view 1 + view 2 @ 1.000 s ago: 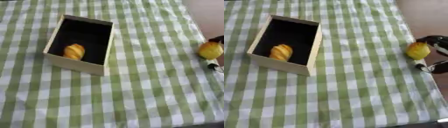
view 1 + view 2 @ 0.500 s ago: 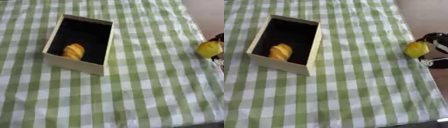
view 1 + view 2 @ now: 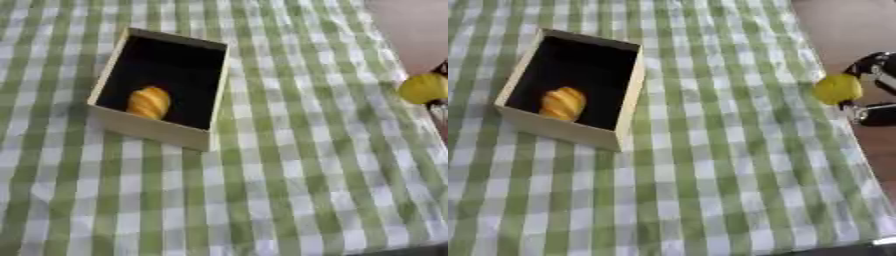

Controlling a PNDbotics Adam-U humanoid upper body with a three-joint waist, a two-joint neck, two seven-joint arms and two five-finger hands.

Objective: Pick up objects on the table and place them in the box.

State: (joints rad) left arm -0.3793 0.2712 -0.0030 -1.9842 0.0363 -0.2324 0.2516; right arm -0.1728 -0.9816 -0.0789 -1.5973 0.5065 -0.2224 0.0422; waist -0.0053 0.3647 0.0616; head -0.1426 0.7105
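Pinching a round yellow fruit (image 3: 837, 89) between its two jaws, the black right hand (image 3: 871, 95) holds it at the right edge of the green-and-white checked tablecloth (image 3: 710, 165), well apart from the open beige cardboard box (image 3: 565, 131). A ridged golden-orange pastry-like item (image 3: 562, 103) lies inside the box, near its front wall.

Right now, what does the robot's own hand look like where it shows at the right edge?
Only the right hand shows, partly cut off by the frame: glossy black curved parts with silver metal pieces between them. No cables or markings can be made out. The left hand is out of view.
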